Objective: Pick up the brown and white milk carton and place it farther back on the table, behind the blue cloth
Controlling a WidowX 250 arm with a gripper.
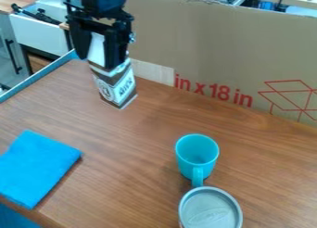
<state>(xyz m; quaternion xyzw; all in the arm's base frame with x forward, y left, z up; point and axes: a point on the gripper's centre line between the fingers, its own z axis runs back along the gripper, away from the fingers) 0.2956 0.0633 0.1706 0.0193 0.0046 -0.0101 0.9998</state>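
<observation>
"in x 18 in" on cardboard (229, 51)

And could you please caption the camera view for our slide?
End effector at a carton; turquoise mug and blue cloth on table.

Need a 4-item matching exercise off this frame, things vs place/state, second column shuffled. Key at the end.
1. Carton
2. Mug
3. Cloth
4. Round container

A. Folded flat, at the left of the view
B. Grey top, cut off by the bottom edge of the view
C. Upper end at the gripper
D. Turquoise, open top up

Pairs: 1-C, 2-D, 3-A, 4-B
</observation>
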